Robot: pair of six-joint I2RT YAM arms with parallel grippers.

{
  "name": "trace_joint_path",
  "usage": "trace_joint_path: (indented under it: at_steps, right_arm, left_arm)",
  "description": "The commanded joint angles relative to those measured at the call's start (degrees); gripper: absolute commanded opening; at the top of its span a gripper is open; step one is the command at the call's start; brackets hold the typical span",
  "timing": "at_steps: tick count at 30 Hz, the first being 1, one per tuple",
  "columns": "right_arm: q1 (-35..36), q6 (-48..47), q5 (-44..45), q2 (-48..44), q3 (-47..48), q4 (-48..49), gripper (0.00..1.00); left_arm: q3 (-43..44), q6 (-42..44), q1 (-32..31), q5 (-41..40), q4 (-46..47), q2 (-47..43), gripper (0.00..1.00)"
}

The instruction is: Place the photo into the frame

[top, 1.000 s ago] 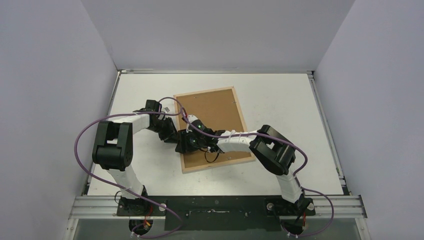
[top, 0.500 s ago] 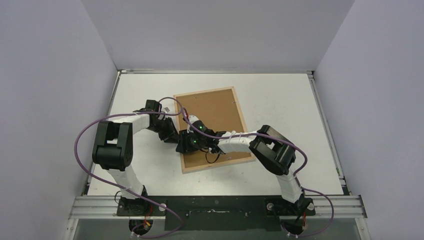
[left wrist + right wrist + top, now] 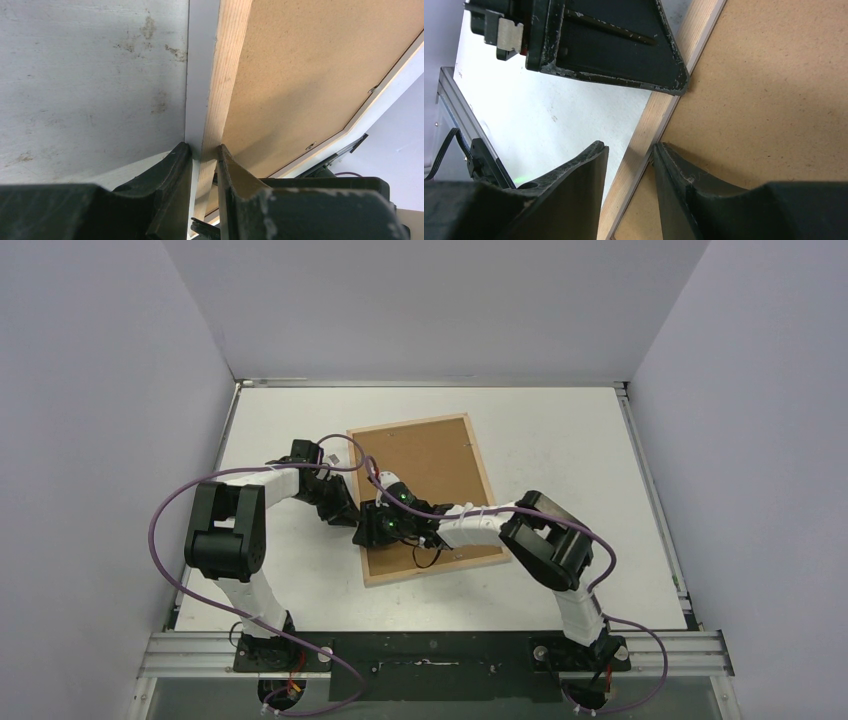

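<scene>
Along one frame (image 3: 227, 60) edge, left gripper (image 3: 202, 148) clamps it; right gripper (image 3: 629, 147) straddles, unclenched.

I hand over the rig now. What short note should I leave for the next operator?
Left gripper: shut on the frame at its left rail.
Right gripper: open, fingers astride the same rail.
Frame: back side up on the table, brown backing board in it.
Photo: not in view; perhaps under the board.
Left: check the photo, secure the board.
</scene>
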Motion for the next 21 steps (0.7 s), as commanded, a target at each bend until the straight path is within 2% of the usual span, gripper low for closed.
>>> trace_joint_path:
  at_steps: [1, 6, 11, 16, 18, 21]
  right_arm:
    - [0.68, 0.19, 1.09, -2.68, -1.58, -3.51, 0.41]
    - [0.53, 0.25, 3.15, -5.0, -1.21, -3.85, 0.46]
    - [-0.79, -1.37, 9.68, -10.51, 0.32, -5.52, 0.49]
    - [-5.22, 0.63, 14.58, -15.9, -3.3, -2.11, 0.47]
    - [-7.24, 1.15, 15.92, -16.18, -4.17, 0.48, 0.46]
    - [-9.54, 1.05, 15.29, -13.18, -0.13, -1.2, 0.44]
  left_arm:
    - [1.81, 0.58, 0.04, 0.19, -1.09, -0.17, 0.13]
    - [2.65, 0.52, 0.06, -0.13, -1.42, -0.32, 0.15]
    - [4.26, -1.27, 0.64, -0.01, -0.49, -0.78, 0.29]
    - [6.36, -2.49, 2.73, 0.68, 1.38, -1.1, 0.42]
    - [6.9, -2.68, 3.6, 1.16, 2.97, -0.49, 0.47]
    - [8.4, -2.61, 4.3, 1.5, 4.99, 1.87, 0.51]
